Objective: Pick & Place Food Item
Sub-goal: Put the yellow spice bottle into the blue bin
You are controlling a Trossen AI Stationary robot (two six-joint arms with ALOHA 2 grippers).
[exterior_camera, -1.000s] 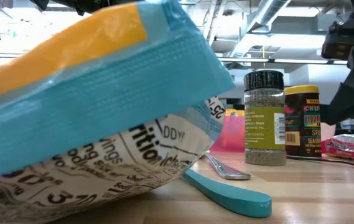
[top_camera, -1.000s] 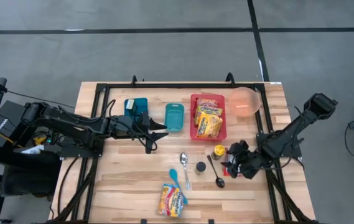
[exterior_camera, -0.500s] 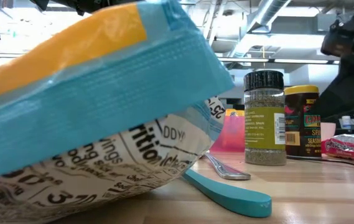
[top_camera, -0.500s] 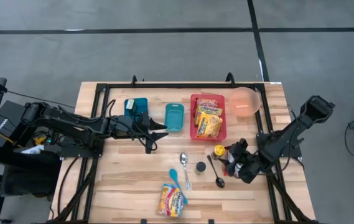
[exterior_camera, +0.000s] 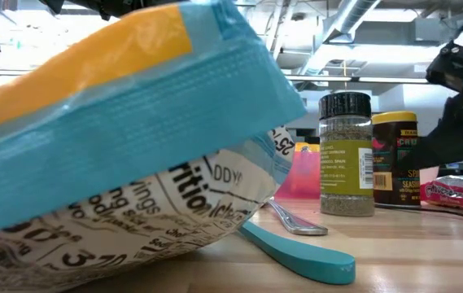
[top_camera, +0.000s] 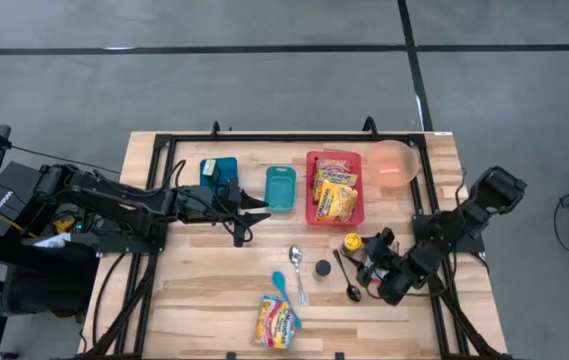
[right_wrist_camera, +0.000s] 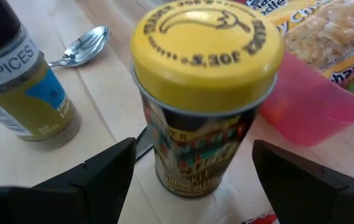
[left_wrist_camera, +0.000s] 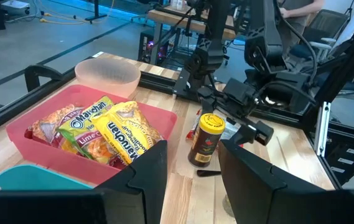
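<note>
Right gripper point(top_camera: 371, 268) is standing with fingers wide apart, level with the yellow-lidded seasoning can point(right_wrist_camera: 204, 93) and holding nothing. Can is sitting upright on the table point(top_camera: 204, 290), between the red basket of noodle packets point(top_camera: 333, 187) and a black spoon point(top_camera: 348, 277). Left gripper point(top_camera: 247, 215) is waiting partly parted near the teal containers point(top_camera: 280, 187)

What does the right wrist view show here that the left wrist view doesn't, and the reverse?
Only the right wrist view shows the black-capped spice jar and a metal spoon. Only the left wrist view shows the pink bowl, the teal container's corner and the right gripper, open beside the tin. Both show the yellow-lidded seasoning tin, upright, and the red bin of ramen packets.
</note>
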